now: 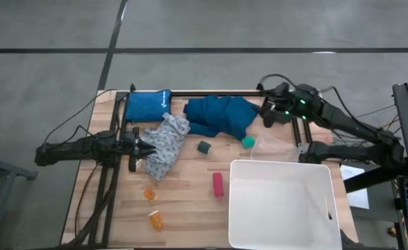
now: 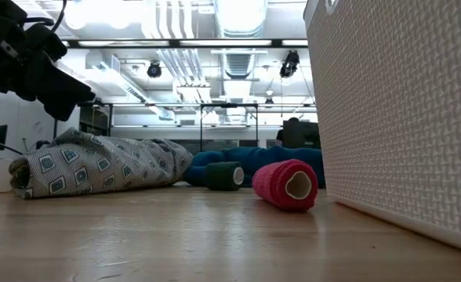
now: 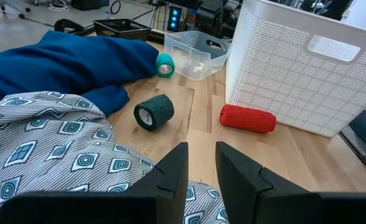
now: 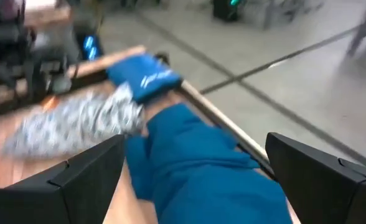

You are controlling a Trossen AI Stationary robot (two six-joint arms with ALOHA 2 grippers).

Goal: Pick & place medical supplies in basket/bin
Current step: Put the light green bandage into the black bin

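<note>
My left gripper (image 3: 200,167) hovers at the table's left, just above the pale patterned garment (image 1: 164,146), with a narrow gap between its fingers and nothing in it. My right gripper (image 4: 195,180) is raised at the far right, wide open over the dark teal garment (image 1: 221,114), which lies in a heap on the table. A dark green roll (image 3: 154,112), a teal roll (image 3: 165,65) and the pink-red cylinder (image 3: 248,118) lie on their sides on the wood. Two orange pill bottles (image 1: 150,194) (image 1: 156,220) lie near the front. The white bin (image 1: 284,205) stands at the near right.
A blue pouch (image 1: 147,105) lies at the far left edge. A clear plastic container (image 1: 273,147) sits between the teal roll and the bin. Bare wood shows between the patterned garment, the cylinder and the bin. Cables run off the table's far right.
</note>
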